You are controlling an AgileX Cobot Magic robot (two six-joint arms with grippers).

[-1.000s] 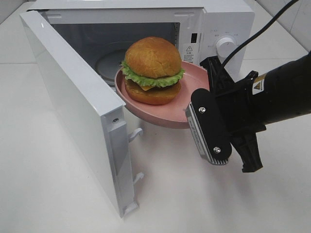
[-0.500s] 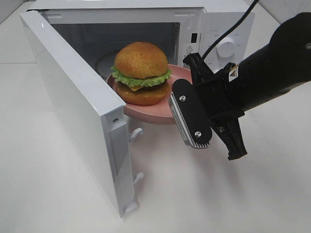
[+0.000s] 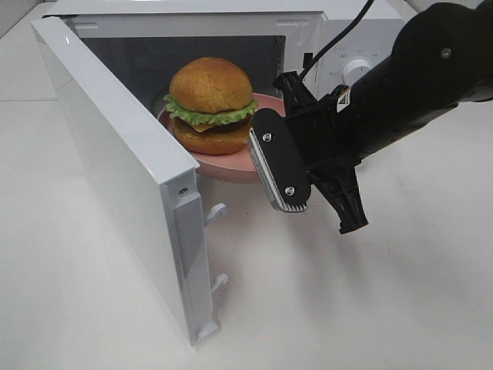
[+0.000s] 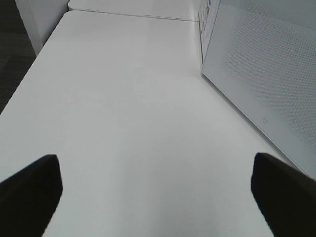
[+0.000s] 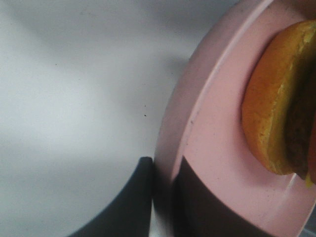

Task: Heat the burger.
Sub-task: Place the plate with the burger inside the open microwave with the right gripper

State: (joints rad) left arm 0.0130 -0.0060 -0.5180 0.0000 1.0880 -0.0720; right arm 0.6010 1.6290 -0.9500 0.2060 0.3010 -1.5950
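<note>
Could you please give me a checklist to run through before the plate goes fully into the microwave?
1. Microwave door swung wide open: ok.
2. Right gripper shut on the pink plate rim: ok.
3. Burger upright on the plate: ok.
4. Plate fully inside the microwave: not ok, its near edge sticks out of the opening.
5. Left gripper open, empty, over bare table outside the door: ok.
6. Room beneath the plate inside: cannot tell, hidden.

burger [image 3: 209, 104] w/ golden bun, lettuce: upright on pink plate [image 3: 231, 164], microwave [image 3: 339, 31] opening
</note>
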